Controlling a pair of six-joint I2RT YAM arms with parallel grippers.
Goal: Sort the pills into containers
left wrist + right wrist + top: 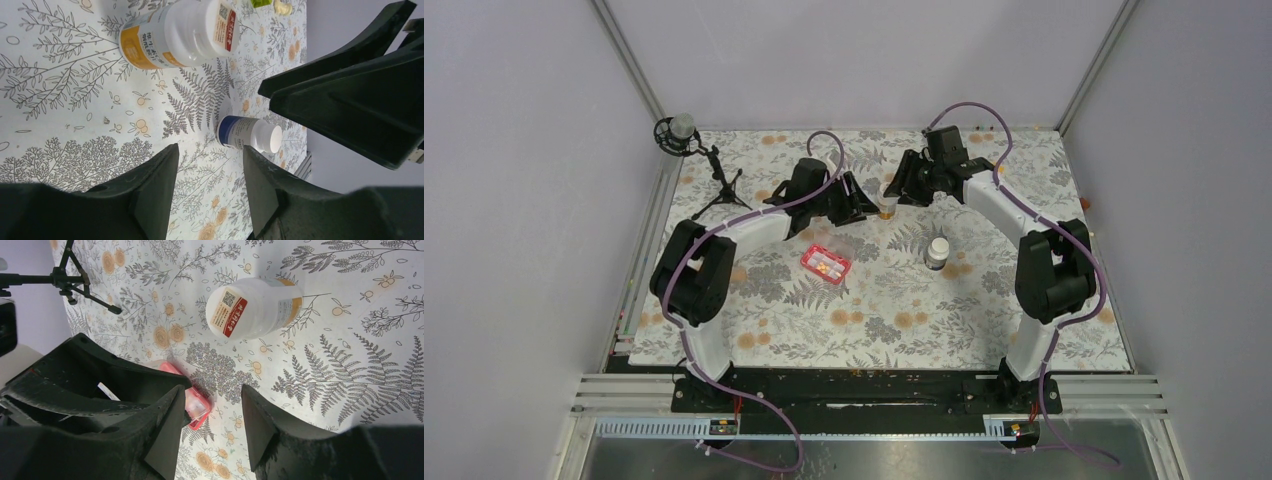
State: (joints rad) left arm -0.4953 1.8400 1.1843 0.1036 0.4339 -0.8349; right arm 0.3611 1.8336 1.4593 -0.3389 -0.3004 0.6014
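The red-pink pill tray (826,264) lies on the flowered cloth, with tiny yellowish pills (829,268) in it. In the right wrist view only a corner of the tray (198,409) shows past the left finger. My left gripper (865,207) and right gripper (902,192) hover at the back, either side of a white bottle with an orange label (888,206). Neither touches it. The left gripper (209,185) is open with nothing between its fingers. The right gripper (212,425) is open too, also with nothing between them.
The orange-label bottle (177,32) (255,307) stands capped. A second white bottle with a blue label (937,251) (249,135) stands to the right of the tray. A microphone on a black tripod (696,152) (65,277) stands at the back left.
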